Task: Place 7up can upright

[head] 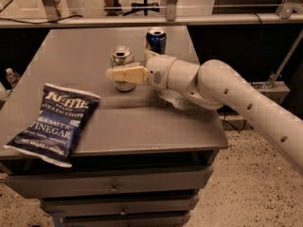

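The 7up can [122,56] is silvery with a silver top and stands upright on the grey table [142,122], towards the back middle. My gripper [117,70] reaches in from the right and is open around the can. Its near cream finger [127,74] crosses in front of the can's lower half. The far finger is to the right of the can. The white arm [227,91] runs off to the lower right.
A dark blue Pepsi can [156,39] stands upright just behind and to the right of the 7up can. A blue Kettle chips bag [54,122] lies flat at the front left. Drawers [113,188] are below the table's front edge.
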Motion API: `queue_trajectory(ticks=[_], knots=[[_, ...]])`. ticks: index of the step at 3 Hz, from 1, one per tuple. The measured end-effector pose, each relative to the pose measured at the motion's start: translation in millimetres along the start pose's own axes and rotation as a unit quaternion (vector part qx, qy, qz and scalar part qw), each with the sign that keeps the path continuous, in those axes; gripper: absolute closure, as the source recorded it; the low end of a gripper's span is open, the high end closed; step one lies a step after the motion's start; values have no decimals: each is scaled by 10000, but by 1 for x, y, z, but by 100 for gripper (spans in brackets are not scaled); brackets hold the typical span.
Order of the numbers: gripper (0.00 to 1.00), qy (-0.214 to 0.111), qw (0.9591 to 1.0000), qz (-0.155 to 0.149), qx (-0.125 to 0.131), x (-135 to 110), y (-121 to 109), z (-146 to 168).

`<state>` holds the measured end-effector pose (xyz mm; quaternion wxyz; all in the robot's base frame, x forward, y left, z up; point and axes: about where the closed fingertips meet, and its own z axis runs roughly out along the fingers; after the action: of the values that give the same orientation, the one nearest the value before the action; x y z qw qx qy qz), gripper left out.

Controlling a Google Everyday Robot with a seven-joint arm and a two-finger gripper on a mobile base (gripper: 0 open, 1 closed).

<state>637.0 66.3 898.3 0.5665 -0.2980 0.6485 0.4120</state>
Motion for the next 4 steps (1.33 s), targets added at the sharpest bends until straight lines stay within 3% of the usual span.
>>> queue_trajectory(ticks=[2, 3, 4], knots=[[0, 360, 9990, -254, 1, -32, -4, -57], [0, 623, 9974, -342, -137, -47, 3, -96], [0, 1016, 9933, -374, -410, -57, 14, -166]])
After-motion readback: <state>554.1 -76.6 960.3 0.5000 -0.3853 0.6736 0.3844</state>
